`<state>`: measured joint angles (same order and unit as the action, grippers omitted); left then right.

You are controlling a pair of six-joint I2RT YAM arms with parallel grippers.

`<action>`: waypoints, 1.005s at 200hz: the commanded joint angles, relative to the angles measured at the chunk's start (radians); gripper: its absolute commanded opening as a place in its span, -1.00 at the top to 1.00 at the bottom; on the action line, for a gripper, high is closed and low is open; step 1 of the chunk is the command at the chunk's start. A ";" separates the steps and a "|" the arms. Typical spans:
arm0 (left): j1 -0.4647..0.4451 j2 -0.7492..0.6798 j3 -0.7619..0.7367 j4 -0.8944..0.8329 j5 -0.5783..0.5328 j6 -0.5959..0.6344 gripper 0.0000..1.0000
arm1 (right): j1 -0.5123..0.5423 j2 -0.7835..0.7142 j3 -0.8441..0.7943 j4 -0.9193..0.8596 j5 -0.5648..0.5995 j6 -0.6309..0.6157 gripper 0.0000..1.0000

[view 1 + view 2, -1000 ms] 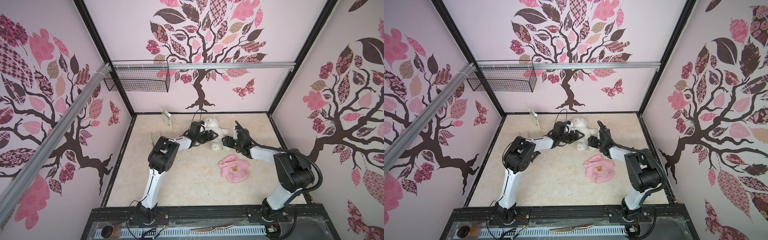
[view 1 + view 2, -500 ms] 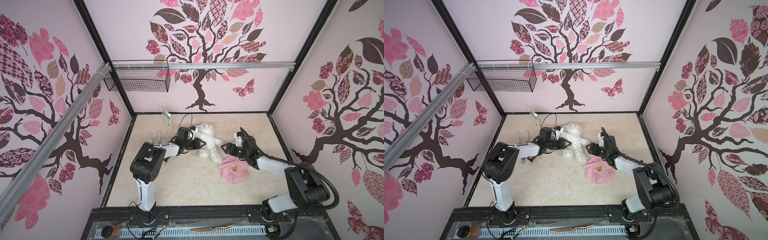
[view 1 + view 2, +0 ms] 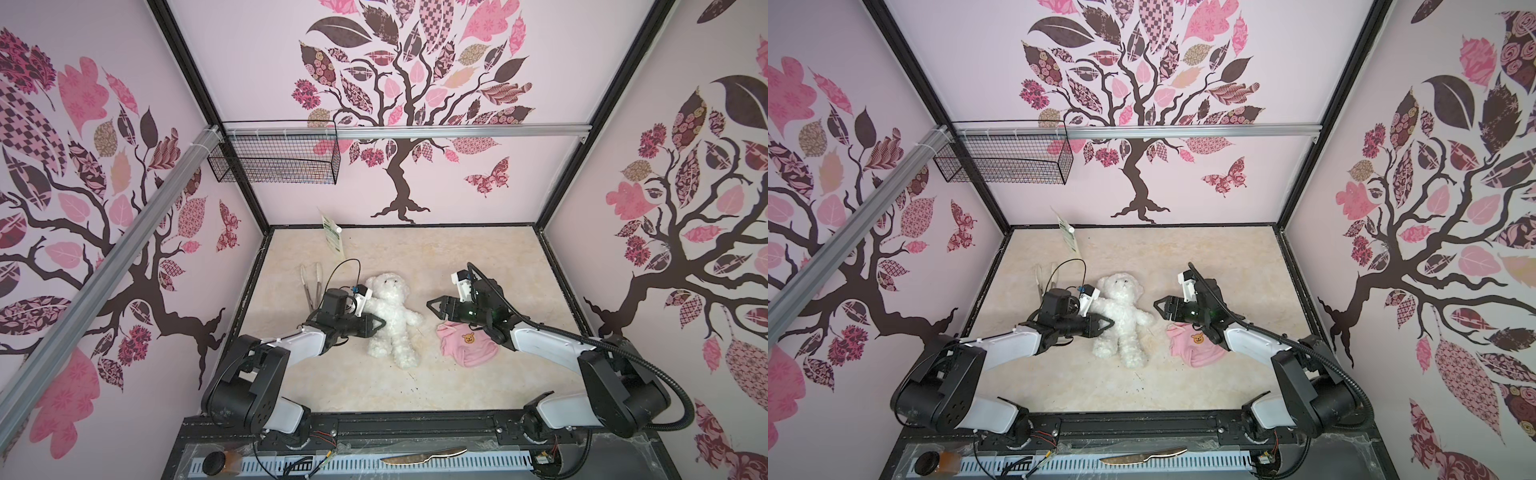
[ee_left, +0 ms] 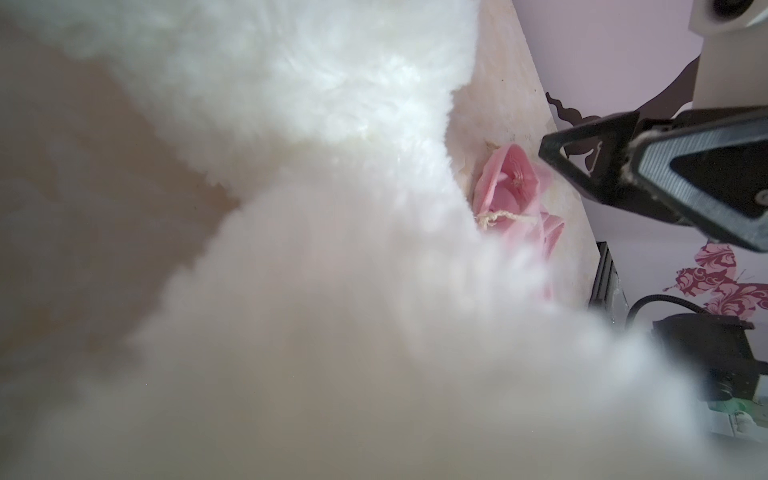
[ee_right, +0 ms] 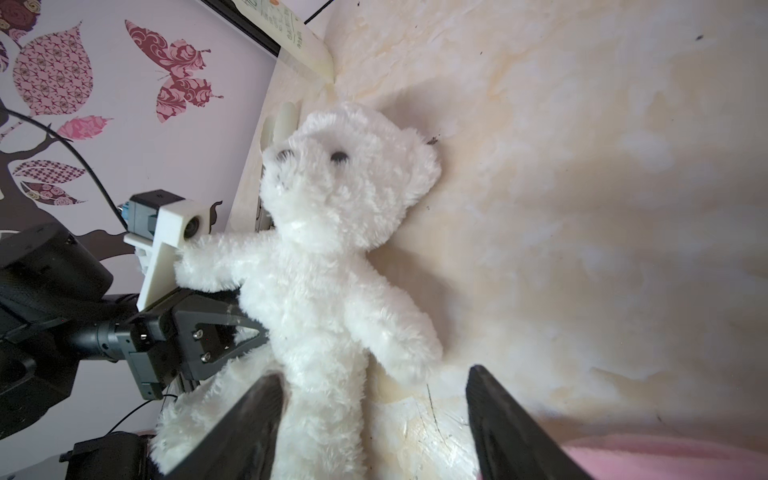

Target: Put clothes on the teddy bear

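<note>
- Left gripper (image 3: 376, 325) (image 3: 1106, 324): reaches in from the lower left. Jaws drawn narrow, tips nipped into the fur of the teddy bear's flank just under its arm. In the right wrist view (image 5: 249, 328) the front finger lies against the plush.
- Wire basket (image 3: 274, 162): black mesh, hung on the rail, upper left of the frame.
- Tongs (image 3: 311, 282): pale metal, flat on the table, just beyond the left gripper's wrist.
- Tube (image 3: 332, 235): white and printed, leaning in the back left corner of the table.
- Teddy bear (image 3: 390, 316) (image 3: 1121, 316) (image 5: 324, 291): white plush, on its back, face up, just left of the table's centre. Head toward the back wall, legs toward the lower edge of the frame. One arm rests on the left wrist camera mount; the other is stretched toward the right. Blurred fur fills the left wrist view (image 4: 291, 104).
- Right gripper (image 3: 432, 307) (image 3: 1160, 313) (image 5: 372, 374): jaws spread wide, nothing between them. It sits right of centre, between bear and hoodie, tips pointing at the bear and apart from it.
- Hoodie (image 3: 467, 345) (image 3: 1196, 345): small, pink, with an orange bear-face patch. Crumpled on the table (image 3: 478, 257) below the right gripper's wrist, clear of the bear.
</note>
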<state>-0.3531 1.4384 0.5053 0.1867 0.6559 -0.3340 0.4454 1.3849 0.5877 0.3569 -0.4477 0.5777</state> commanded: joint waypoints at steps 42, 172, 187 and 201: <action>0.027 -0.048 -0.003 0.013 -0.146 0.089 0.73 | -0.001 -0.020 -0.005 -0.018 -0.048 -0.050 -0.46; 0.039 -0.423 -0.237 0.316 -0.068 0.167 0.80 | -0.002 -0.121 0.017 -0.095 -0.009 -0.104 -0.48; 0.039 -0.484 -0.260 0.310 -0.095 0.176 0.79 | -0.001 -0.136 0.016 -0.101 -0.006 -0.104 -0.48; 0.039 -0.523 -0.267 0.291 -0.119 0.186 0.77 | 0.000 -0.141 0.014 -0.105 -0.008 -0.106 -0.48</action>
<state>-0.3138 0.9764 0.2691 0.4183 0.5831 -0.1856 0.4438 1.2839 0.5785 0.2722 -0.4652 0.4896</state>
